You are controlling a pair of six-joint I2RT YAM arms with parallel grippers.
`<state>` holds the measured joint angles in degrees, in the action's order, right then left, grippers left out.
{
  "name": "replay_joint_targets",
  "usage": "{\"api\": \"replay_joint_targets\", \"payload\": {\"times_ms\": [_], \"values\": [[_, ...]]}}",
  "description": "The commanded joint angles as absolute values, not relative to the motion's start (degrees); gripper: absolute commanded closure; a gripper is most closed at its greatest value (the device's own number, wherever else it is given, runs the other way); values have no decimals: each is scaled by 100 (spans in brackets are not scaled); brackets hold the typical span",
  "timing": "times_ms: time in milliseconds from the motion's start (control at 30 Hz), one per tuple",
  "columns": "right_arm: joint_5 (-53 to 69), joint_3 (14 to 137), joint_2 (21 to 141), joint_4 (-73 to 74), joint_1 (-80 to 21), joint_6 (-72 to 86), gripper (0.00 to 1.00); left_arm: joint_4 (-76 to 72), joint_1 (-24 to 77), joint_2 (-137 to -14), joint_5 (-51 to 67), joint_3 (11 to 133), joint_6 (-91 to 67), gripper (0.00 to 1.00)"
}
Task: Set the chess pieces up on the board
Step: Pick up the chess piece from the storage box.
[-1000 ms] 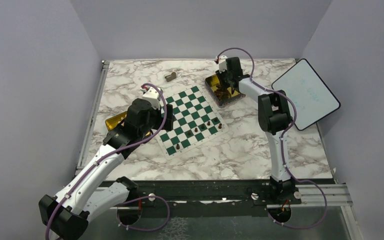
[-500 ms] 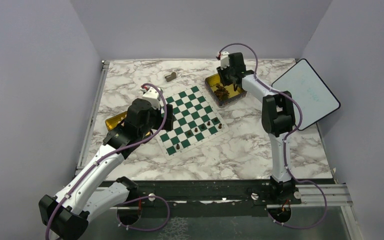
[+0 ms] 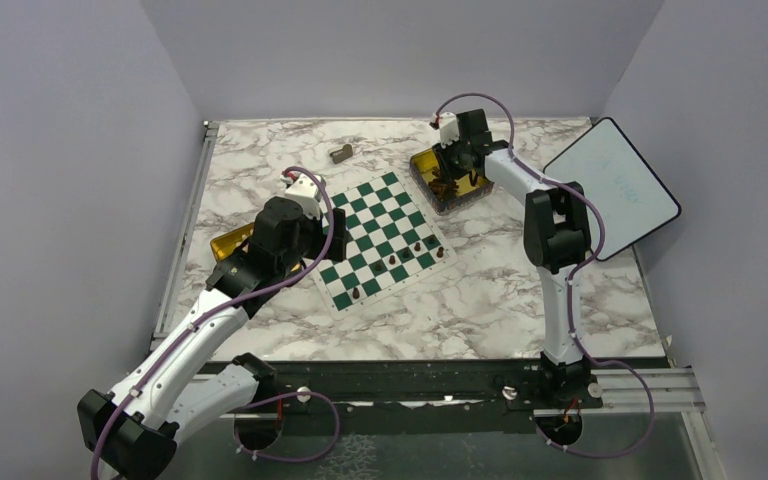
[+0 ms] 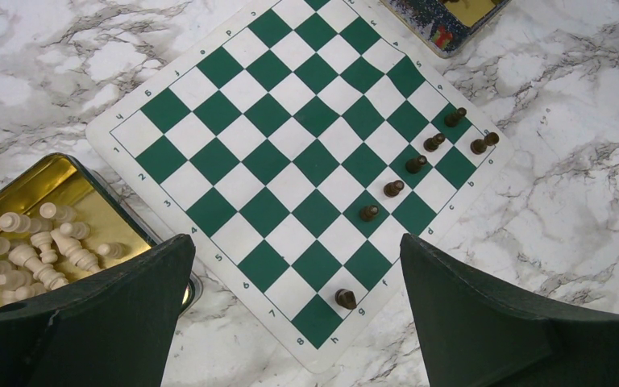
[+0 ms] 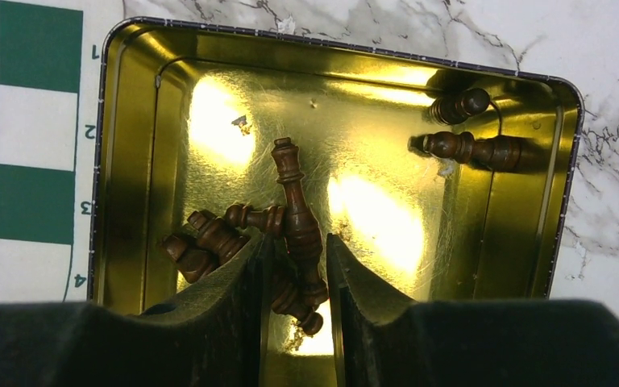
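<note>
The green and white board (image 3: 380, 238) (image 4: 290, 161) lies mid-table with several dark brown chess pieces (image 4: 416, 164) in a slanted row near its right edge and one (image 4: 345, 299) at the near corner. More dark pieces (image 5: 218, 238) lie in a gold tin (image 5: 338, 48) (image 3: 426, 160) beyond the board. My right gripper (image 5: 294, 242) (image 3: 450, 175) reaches into that tin, jaws part open over a tall dark piece (image 5: 294, 201) lying on the heap. My left gripper (image 4: 297, 246) (image 3: 300, 235) hovers open above the board's near left corner, holding nothing.
A second gold tin (image 4: 40, 181) (image 3: 228, 242) with pale pieces sits left of the board, partly under my left finger. A grey-tan block (image 3: 341, 153) lies at the back. A white panel with a black rim (image 3: 610, 187) leans at the right.
My right gripper has shifted a little over the gold tin. The left arm and the pieces on the board have not moved.
</note>
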<state>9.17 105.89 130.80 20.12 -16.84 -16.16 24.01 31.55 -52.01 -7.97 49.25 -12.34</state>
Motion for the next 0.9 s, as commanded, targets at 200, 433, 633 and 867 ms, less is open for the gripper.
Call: {"api": "replay_joint_targets", "payload": {"times_ms": [200, 433, 633, 867], "values": [[876, 10614, 13167, 2411, -1612, -1898, 64, 2263, 3129, -5148, -809, 4860, -1156, 1], [830, 10681, 13369, 2395, -1591, -1906, 64, 2259, 3119, -5200, -787, 4863, -1143, 1], [825, 10819, 13557, 2401, -1579, -1926, 65, 2259, 3111, -5287, -752, 4878, -1143, 1], [823, 10532, 13274, 2088, -1565, -1950, 79, 2255, 3063, -5353, -739, 4878, -1134, 2]]}}
